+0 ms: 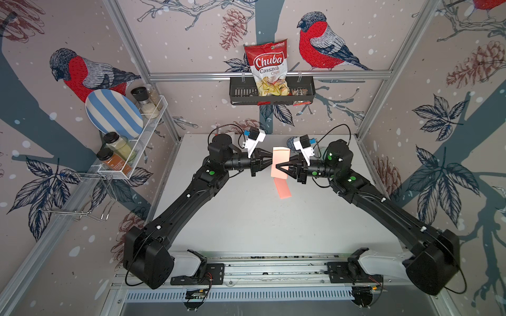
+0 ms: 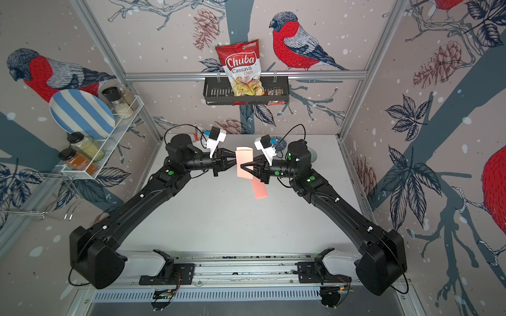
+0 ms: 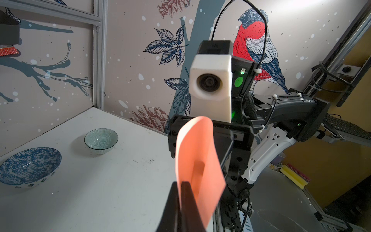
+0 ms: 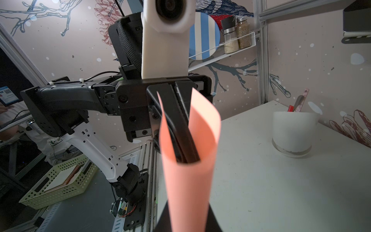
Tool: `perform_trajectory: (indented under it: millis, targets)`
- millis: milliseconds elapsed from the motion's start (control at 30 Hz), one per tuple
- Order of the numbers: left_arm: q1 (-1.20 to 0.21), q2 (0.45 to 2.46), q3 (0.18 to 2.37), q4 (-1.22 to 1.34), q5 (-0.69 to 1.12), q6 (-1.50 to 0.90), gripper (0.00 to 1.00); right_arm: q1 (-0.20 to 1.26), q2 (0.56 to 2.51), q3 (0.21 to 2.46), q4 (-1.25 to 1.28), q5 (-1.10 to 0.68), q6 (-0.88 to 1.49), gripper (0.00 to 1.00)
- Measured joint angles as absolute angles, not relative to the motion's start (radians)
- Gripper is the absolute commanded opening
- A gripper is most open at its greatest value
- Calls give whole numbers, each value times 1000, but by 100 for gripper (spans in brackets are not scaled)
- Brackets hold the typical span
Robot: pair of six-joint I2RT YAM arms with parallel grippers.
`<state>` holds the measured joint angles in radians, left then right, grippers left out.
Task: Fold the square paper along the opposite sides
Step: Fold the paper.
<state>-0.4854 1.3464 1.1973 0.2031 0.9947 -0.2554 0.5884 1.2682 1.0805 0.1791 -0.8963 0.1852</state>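
Left arm point(image 1: 186, 197): it rises from its base at the near left edge, reaches far and inward, and turns its wrist level to point right.

Right arm point(image 1: 383, 202): it mirrors the left from the near right, with its wrist level and pointing left. The two wrists face each other over the far middle of the table point(image 1: 246, 219).

Left gripper point(image 1: 270, 161): the jaws are pressed together on one edge of the paper point(image 1: 280, 154). The left wrist view shows the sheet pinched between the dark fingers point(image 3: 187, 200).

Right gripper point(image 1: 275, 166): the jaws are clamped on the paper. In both top views its fingers lie across the sheet and taper to a point. In the right wrist view the sheet comes up from between them.

Paper: it is salmon-pink and held aloft between the two grippers, clear of the table. It is not flat. The right wrist view shows it curled into an open trough, with the left gripper's fingers point(image 4: 180, 128) inside the curl.

A pink strip point(image 1: 283, 187) shows just nearer and slightly right of the held part, and it is tilted. It cannot be told whether it is the sheet's hanging end.

Also on the table: a white cup point(image 4: 293, 132) at the far left and two bowls point(image 3: 30, 166) at the far right.
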Motion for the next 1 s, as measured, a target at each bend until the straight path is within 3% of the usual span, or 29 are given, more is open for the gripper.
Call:
perform_trajectory:
  millis: [1000]
  targets:
    - [-485,1345,1179,237,994,-266,0,591,1263,1079,186,-896,185,20]
